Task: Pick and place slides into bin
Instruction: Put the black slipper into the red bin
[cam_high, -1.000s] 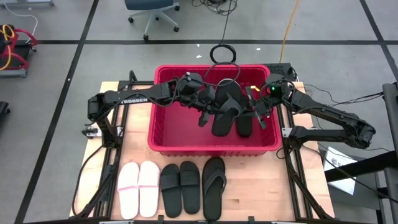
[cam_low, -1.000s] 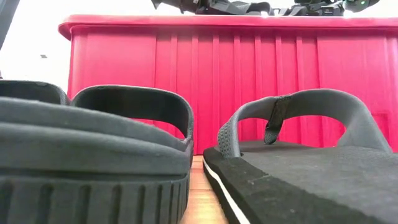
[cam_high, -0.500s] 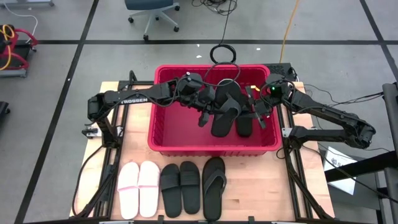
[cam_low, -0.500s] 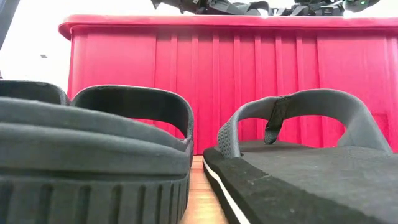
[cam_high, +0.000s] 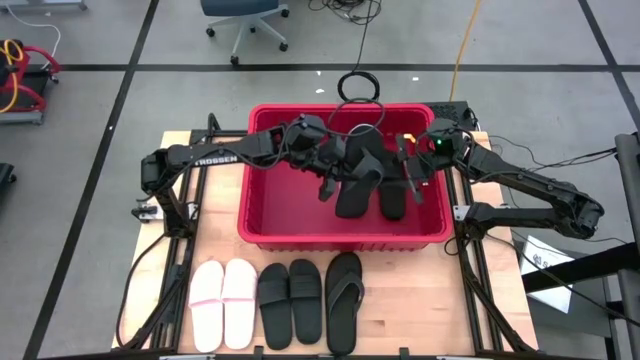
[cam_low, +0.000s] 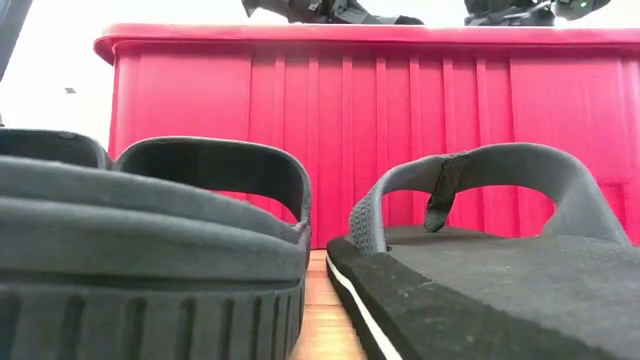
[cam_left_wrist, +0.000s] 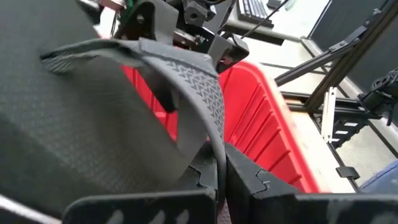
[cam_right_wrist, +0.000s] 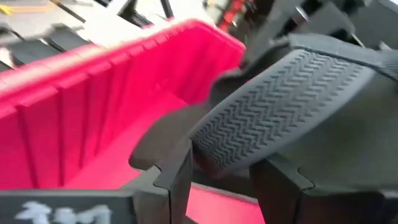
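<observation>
The red bin (cam_high: 246, 190) stands at the table's far side. My left gripper (cam_high: 335, 168) reaches in over its left wall and is shut on a black thong flip-flop (cam_high: 354, 185). My right gripper (cam_high: 410, 178) is over the bin's right part, open. In the right wrist view its fingers stand on either side of a black sandal's zigzag-textured strap. Another black slide (cam_high: 393, 202) lies in the bin. In front of the bin, soles down on the table, lie a pink pair (cam_high: 222, 305), a black wide-strap pair (cam_high: 290, 305) and one black flip-flop (cam_high: 343, 300). My left gripper pinches the flip-flop's thong strap (cam_left_wrist: 208, 134) between its two fingers, which slant down from the table's left. The sole (cam_left_wrist: 74, 130) hangs tilted beside the fingers, inside the bin. Whether its lower end rests on the bin's floor does not show. My right gripper: I cannot tell whether its open fingers touch the strap between them.
The bin's ribbed walls (cam_low: 300, 130) rise high around both grippers. In the low view the black pair (cam_low: 150, 250) and the flip-flop (cam_low: 480, 270) fill the foreground. Bare wood lies to the right of the row of slides (cam_high: 420, 300).
My right gripper has opened and let go of the black sandal's strap. That sandal has sunk, and in the low view it no longer shows above the bin's rim. My left gripper has kept still and stays shut on the strap.
</observation>
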